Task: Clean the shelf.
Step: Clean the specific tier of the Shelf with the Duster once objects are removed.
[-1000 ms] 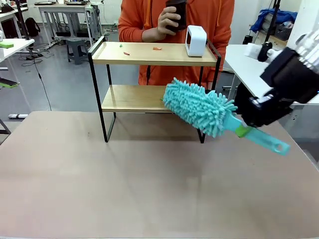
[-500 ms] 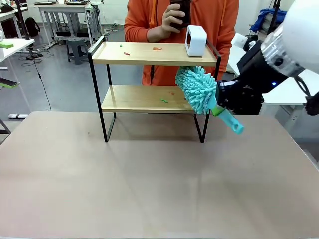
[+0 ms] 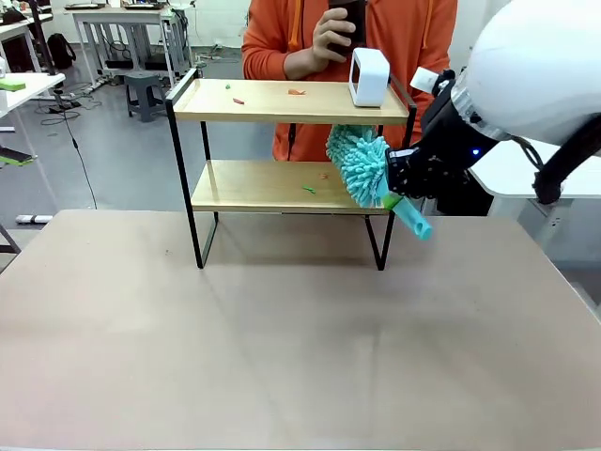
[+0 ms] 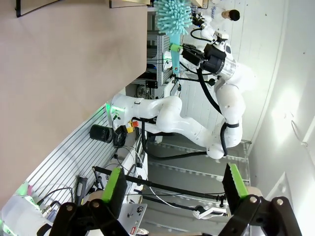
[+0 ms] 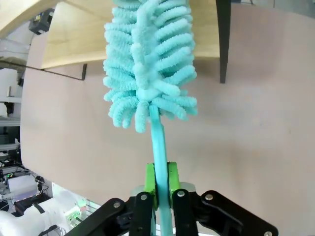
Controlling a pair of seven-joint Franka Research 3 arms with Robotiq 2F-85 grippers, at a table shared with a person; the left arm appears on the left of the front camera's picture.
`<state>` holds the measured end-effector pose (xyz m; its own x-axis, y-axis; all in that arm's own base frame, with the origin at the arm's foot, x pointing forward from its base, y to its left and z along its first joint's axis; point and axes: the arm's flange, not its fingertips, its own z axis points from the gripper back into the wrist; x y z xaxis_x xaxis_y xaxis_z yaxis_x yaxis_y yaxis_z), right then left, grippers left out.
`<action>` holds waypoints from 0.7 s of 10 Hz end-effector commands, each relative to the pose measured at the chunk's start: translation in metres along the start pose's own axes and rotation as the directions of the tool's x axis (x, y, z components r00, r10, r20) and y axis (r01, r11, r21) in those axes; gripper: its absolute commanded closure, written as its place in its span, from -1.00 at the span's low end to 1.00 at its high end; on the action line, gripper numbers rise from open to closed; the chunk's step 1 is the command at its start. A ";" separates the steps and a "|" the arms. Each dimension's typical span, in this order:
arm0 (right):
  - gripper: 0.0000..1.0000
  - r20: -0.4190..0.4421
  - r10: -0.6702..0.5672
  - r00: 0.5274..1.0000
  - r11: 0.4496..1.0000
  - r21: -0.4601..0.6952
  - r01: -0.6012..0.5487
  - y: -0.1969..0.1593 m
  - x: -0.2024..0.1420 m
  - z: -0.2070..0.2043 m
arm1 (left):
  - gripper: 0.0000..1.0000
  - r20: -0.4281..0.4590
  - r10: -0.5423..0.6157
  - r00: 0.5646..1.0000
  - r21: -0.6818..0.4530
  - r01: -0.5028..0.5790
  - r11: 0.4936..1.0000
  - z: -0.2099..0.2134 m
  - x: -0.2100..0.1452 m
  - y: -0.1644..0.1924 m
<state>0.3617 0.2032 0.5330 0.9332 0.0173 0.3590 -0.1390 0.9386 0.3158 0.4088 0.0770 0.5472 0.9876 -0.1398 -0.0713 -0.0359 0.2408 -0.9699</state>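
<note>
The left gripper [image 4: 175,183] hangs wide open and empty. The right gripper [image 5: 160,181] is clamped on the handle of the duster [image 5: 147,64], whose fluffy head sits between the two boards at the right end of the shelf [image 3: 282,101]. The shelf stands at the far side of the table [image 3: 282,338], with scraps [image 3: 297,92] on both boards.

Colours we noted
We saw a turquoise duster [image 3: 360,166], a pale-wood, black-framed shelf [image 3: 272,101] and an orange top [image 3: 413,33].
</note>
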 end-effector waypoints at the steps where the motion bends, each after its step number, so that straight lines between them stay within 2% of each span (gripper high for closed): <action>1: 0.75 0.011 -0.019 1.000 1.000 -0.020 0.019 0.006 0.017 -0.011 | -1.00 0.002 -0.011 1.000 -0.017 0.011 1.000 0.000 -0.002 -0.003; 5: 0.75 -0.008 -0.029 1.000 0.999 -0.047 0.028 -0.011 0.027 -0.033 | -1.00 0.002 -0.011 1.000 -0.017 0.011 1.000 0.000 -0.002 -0.003; 7: 0.75 -0.062 -0.033 0.998 0.999 -0.017 0.032 -0.014 0.026 -0.042 | -1.00 0.002 -0.011 1.000 -0.017 0.011 1.000 0.000 -0.002 -0.003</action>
<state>0.3986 0.1998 0.4989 0.9515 0.0152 0.3073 -0.1104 0.9492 0.2948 0.4088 0.0770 0.5473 0.9876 -0.1398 -0.0710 -0.0357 0.2409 -0.9699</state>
